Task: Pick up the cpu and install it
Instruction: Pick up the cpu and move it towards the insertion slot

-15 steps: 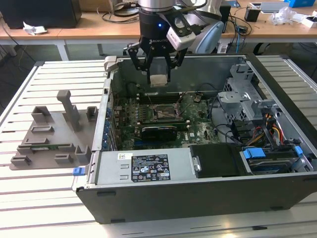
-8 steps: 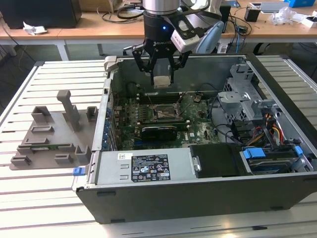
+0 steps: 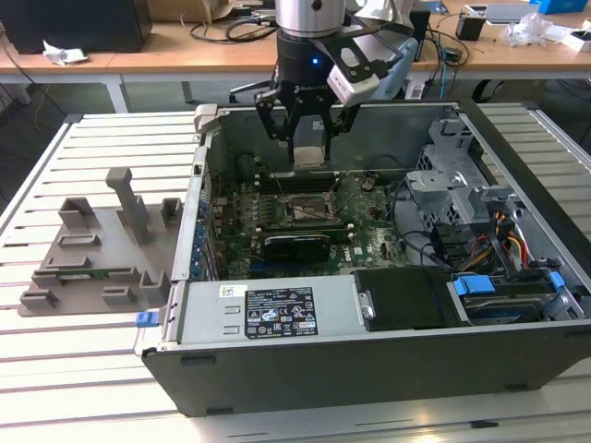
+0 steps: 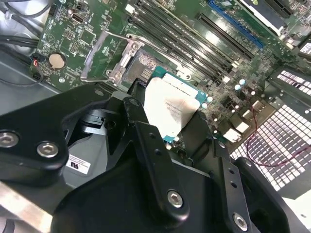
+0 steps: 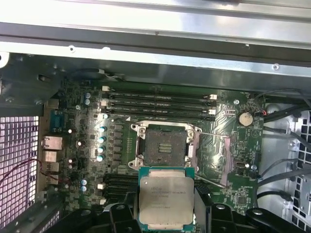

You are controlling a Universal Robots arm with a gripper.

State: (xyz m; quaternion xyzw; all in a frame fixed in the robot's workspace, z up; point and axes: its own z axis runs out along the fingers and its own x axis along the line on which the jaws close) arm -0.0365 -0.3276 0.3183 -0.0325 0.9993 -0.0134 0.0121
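Jaws clamped on the cpu (image 5: 166,200), held above the motherboard (image 5: 228,145), near the open socket (image 5: 165,148). In the second wrist view, black linkage hides part of the chip; grip contact obscured.

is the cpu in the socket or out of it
Out: the gripper holds the cpu apart from the socket, which lies open and empty.
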